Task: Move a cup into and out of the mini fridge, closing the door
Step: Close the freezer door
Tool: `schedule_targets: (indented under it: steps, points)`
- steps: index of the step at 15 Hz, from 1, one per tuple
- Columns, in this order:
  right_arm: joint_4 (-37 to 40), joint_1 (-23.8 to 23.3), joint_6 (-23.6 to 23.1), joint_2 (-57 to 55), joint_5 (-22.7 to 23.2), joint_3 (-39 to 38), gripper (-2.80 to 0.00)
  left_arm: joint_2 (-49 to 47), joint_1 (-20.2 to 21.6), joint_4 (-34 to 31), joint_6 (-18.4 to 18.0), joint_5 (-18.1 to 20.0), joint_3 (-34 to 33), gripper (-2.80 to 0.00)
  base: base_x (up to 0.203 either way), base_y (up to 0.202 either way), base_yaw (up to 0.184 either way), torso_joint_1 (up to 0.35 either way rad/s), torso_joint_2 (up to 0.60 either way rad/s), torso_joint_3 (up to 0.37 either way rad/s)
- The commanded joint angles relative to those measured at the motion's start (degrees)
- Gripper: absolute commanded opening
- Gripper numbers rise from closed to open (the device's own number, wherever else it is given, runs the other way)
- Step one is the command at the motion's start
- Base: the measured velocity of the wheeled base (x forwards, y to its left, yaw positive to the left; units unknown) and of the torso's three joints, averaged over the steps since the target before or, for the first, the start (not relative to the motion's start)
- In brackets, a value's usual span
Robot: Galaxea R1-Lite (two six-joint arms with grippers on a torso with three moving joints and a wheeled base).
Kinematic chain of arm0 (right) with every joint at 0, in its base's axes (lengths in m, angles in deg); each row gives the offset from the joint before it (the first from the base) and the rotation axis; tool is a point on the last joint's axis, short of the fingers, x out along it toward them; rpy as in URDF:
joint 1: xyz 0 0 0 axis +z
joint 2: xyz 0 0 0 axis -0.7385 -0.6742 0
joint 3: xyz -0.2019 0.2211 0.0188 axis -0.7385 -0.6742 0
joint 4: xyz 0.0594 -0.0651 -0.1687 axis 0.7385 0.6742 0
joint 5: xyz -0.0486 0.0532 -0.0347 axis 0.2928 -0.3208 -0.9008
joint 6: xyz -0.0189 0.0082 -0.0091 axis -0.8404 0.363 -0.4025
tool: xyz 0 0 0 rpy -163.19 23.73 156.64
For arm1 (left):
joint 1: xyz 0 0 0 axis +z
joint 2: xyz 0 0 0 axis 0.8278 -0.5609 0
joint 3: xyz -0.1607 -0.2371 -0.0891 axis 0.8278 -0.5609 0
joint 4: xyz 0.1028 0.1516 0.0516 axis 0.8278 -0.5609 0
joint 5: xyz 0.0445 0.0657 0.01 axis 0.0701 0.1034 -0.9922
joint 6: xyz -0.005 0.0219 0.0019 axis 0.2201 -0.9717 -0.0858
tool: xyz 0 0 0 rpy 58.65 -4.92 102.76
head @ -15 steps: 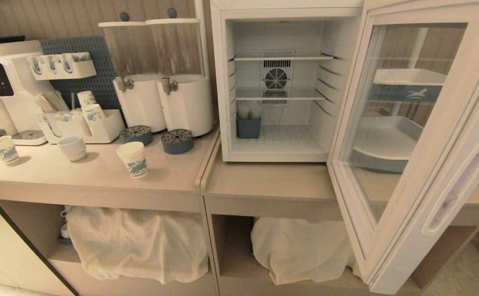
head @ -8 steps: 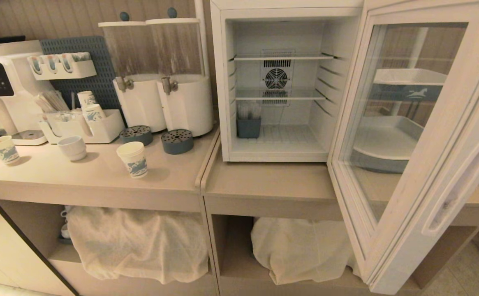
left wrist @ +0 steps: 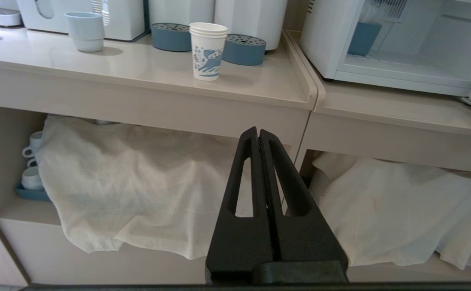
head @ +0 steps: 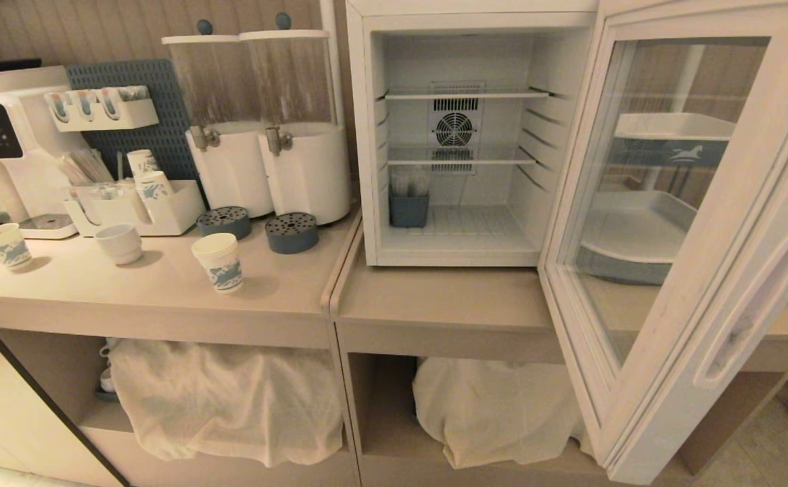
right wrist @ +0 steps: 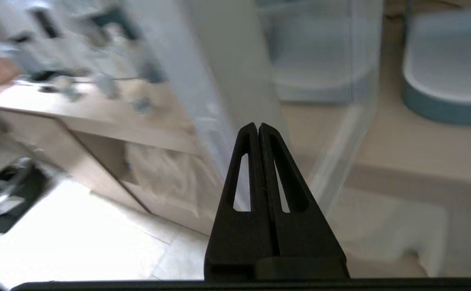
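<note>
The cup, white paper with blue print and layered rims, stands on the left counter; the left wrist view shows the cup too. The mini fridge stands open on the right counter, its wire shelves bare. Its glass door is swung wide toward me on the right. My left gripper is shut and empty, low in front of the cloth-covered shelf under the counter. My right gripper is shut and empty, close before the door. Neither arm shows in the head view.
A shorter paper cup and a ceramic mug stand further left. Two drink dispensers with blue drip trays line the back. A blue holder sits on the fridge floor. Cloths cover the lower shelves.
</note>
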Motion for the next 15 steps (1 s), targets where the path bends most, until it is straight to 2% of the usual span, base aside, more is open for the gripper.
schedule_targets:
  steps: [1,2,3,4,5,6,7,8,9,11,13,15]
  points:
    - [-2.49,-8.91,-0.02,-4.4,4.22,-2.45,-2.8,0.19,-0.02,0.08,0.08,0.0,-2.29,-2.8,0.0,0.0,0.0,0.0,0.0,0.0]
    - [-5.03,-17.65,-0.69,-5.94,10.53,-3.87,-2.8,0.19,-0.02,0.08,0.08,0.0,-2.29,-2.8,0.0,0.0,0.0,0.0,0.0,0.0]
    - [-7.62,-27.4,-2.25,-7.37,21.13,-5.48,-2.8,0.19,-0.02,0.08,-0.01,0.0,-2.29,-2.8,0.0,0.0,0.0,0.0,0.0,0.0]
    - [-9.81,-36.31,-4.39,-9.16,33.92,-6.83,-2.8,0.19,-0.02,0.07,-0.01,0.09,-2.29,-2.8,0.0,0.0,0.0,0.0,0.0,0.0]
    - [-11.66,-42.84,-6.48,-11.25,45.58,-7.92,-2.8,0.19,-0.02,-0.01,-0.01,0.07,-2.29,-2.8,0.0,0.0,0.0,0.0,0.0,0.0]
    - [-13.36,-47.89,-8.77,-13.41,54.76,-8.83,-2.8,0.19,-0.02,0.07,-0.01,0.09,-2.29,-2.8,0.0,0.0,0.0,0.0,0.0,0.0]
    - [-15.01,-50.37,-11.58,-15.42,58.81,-9.71,-2.8,0.19,-0.02,0.08,0.05,0.03,-2.29,-2.8,0.0,0.0,0.0,0.0,0.0,0.0]
    - [-16.93,-50.56,-15.25,-17.64,60.54,-10.72,-2.8,0.19,-0.02,0.07,0.08,0.0,-2.29,-2.8,0.0,0.0,0.0,0.0,0.0,0.0]
    - [-19.34,-48.32,-20.3,-20.15,62.41,-12.12,-2.8,0.19,-0.02,0.08,0.08,0.0,-2.29,-2.8,0.0,0.0,0.0,0.0,0.0,0.0]
    - [-22.48,-40.24,-26.87,-23.17,64.03,-14.07,-2.8,0.19,-0.02,0.08,0.08,0.0,-2.29,-2.8,0.0,0.0,0.0,0.0,0.0,0.0]
    - [-23.92,-34.58,-29.28,-26.21,62.41,-14.53,-2.8,0.19,-0.02,0.08,0.08,0.0,-2.29,-2.8,0.0,0.0,0.0,0.0,0.0,0.0]
    - [-24.62,-30.92,-29.53,-28.63,57.93,-14.47,-2.8,0.19,-0.02,0.08,0.16,0.0,-2.29,-2.8,0.0,0.0,0.0,0.0,0.0,0.0]
